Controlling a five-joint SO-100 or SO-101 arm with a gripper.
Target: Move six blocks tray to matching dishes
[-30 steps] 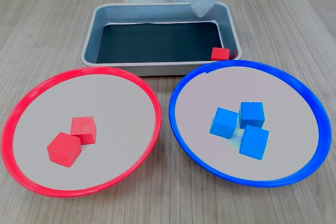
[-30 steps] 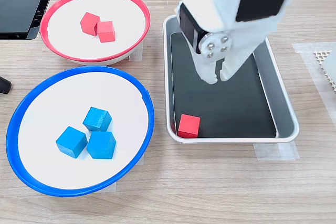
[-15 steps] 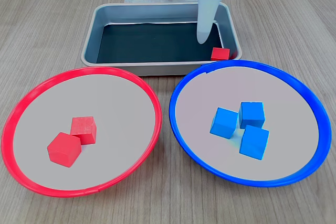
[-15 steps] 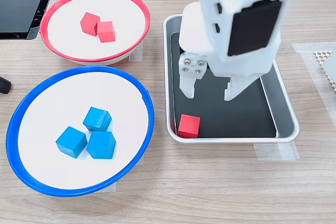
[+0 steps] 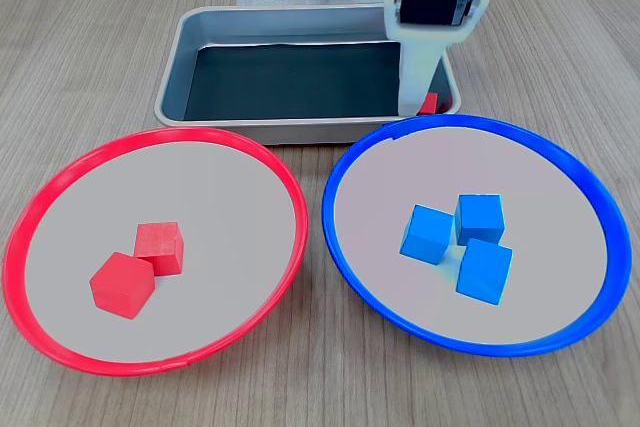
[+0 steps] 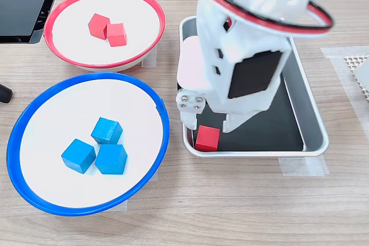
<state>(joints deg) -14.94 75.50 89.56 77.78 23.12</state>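
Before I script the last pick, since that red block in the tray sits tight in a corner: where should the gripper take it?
Come from straight above and close on the two side faces of the red block running away from the tray's near wall. That wall likely blocks a finger there. The open gripper hangs just above it.

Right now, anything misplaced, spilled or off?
Nothing stands out. Two red blocks lie in the red-rimmed dish, three blue blocks in the blue-rimmed dish, and the last red block is in the tray corner below the open gripper.
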